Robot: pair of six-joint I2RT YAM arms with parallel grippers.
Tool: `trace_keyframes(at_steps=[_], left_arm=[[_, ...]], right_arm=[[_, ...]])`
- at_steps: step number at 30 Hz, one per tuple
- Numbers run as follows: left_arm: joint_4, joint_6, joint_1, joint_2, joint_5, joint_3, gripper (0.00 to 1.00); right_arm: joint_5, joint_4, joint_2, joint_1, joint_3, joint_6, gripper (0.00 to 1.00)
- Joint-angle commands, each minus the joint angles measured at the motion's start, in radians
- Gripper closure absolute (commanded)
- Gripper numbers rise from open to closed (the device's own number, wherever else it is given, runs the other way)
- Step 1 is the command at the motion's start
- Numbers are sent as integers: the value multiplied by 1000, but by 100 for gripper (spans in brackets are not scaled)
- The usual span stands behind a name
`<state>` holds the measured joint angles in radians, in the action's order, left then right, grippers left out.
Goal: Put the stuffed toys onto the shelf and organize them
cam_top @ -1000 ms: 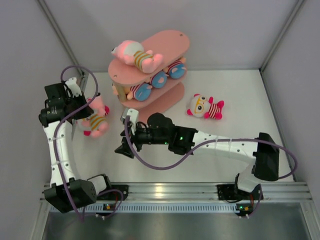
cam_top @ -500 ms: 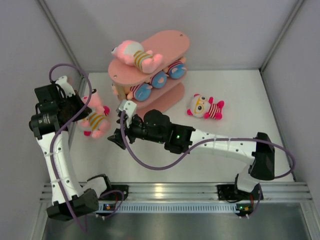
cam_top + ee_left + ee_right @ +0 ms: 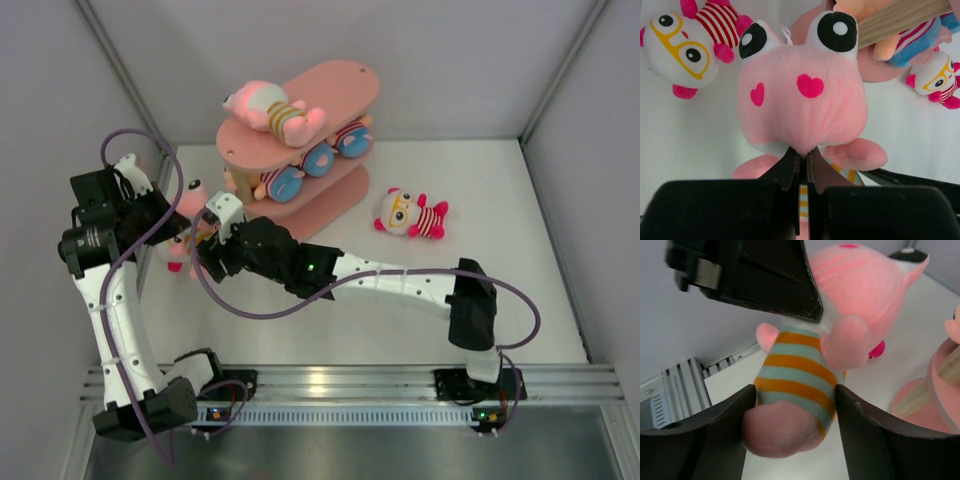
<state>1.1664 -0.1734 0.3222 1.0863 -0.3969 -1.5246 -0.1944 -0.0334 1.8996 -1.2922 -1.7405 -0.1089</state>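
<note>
My left gripper (image 3: 802, 157) is shut on the lower edge of the head of a pink stuffed toy (image 3: 800, 95) and holds it above the table, left of the pink shelf (image 3: 340, 85). My right gripper (image 3: 795, 425) is open. Its fingers (image 3: 725, 430) stand on either side of that toy's orange and pale-blue striped body (image 3: 795, 382), close against it. In the top view the two grippers meet at the toy (image 3: 190, 200). One stuffed toy (image 3: 272, 108) lies on the top board. Toys with blue bottoms (image 3: 300, 172) lie on the middle board.
A white toy with yellow glasses and a red-striped body (image 3: 410, 213) lies on the table right of the shelf. The left wrist view shows such a toy at top left (image 3: 682, 50) and another at the right edge (image 3: 935, 80). Grey walls enclose the table.
My right arm has reached left and brought its open jaws around the body of the toy. My left arm lifted the toy a little and then held still.
</note>
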Motion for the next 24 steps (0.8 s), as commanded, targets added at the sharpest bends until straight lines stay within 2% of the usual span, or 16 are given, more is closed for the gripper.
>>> trace_keyframes(at_steps=[1, 3, 4, 5, 8, 10, 11, 14, 18, 21, 24], left_arm=[[-8, -15, 5, -20, -34, -42, 100], [-8, -12, 5, -20, -31, -42, 100], [-10, -9, 5, -19, -31, -43, 100], [-10, -6, 5, -20, -39, -40, 100], [-10, 64, 5, -9, -42, -35, 98], [-11, 93, 5, -3, -5, -34, 80], [-11, 126, 5, 7, 15, -32, 55], [-14, 164, 5, 38, 67, -34, 24], [-33, 209, 5, 78, 99, -37, 15], [-73, 222, 6, 98, 121, -25, 14], [-106, 238, 6, 109, 144, -6, 14]], right_arm=[[-63, 75, 35, 13, -90, -58, 38], [-60, 72, 30, 16, -76, -63, 66], [-62, 70, 27, 17, -71, -67, 95], [-62, 72, 23, 18, -67, -69, 100], [-7, 116, -14, 19, -56, -38, 100], [64, 148, -86, 19, 5, -5, 100], [97, 158, -120, 19, 37, 12, 100], [190, 274, -261, 28, 154, 67, 100], [353, 453, -463, 91, 310, 84, 100], [478, 527, -611, 169, 413, 97, 100], [523, 578, -761, 259, 463, 101, 100]])
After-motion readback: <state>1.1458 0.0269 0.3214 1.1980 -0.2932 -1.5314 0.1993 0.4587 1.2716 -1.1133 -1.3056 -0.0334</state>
